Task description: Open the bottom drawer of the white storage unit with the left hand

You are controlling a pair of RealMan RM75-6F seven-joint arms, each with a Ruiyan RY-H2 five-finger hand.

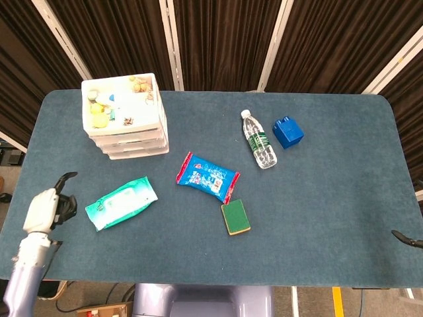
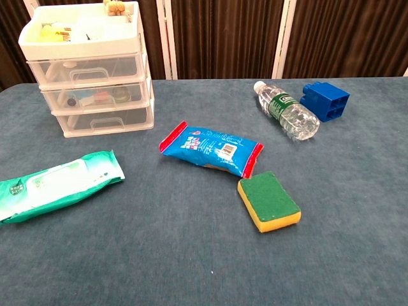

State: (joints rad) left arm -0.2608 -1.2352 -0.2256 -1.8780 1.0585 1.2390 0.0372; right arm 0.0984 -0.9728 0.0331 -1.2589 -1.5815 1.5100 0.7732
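Observation:
The white storage unit (image 1: pixel 125 115) (image 2: pixel 89 70) stands at the table's far left, three clear drawers under a top tray of small items. Its bottom drawer (image 2: pixel 105 120) is closed, with the handle facing the front. My left hand (image 1: pixel 49 206) hovers over the table's near-left edge, well short of the unit, holding nothing, one finger stretched out apart from the other dark fingers. The chest view does not show it. Of my right hand (image 1: pixel 406 238) only a dark tip shows at the right edge of the head view.
A green wipes pack (image 1: pixel 121 203) (image 2: pixel 57 185) lies just right of the left hand, in front of the unit. A blue-red snack packet (image 1: pixel 207 176), a green-yellow sponge (image 1: pixel 235 217), a water bottle (image 1: pixel 258 140) and a blue block (image 1: pixel 288 131) lie to the right.

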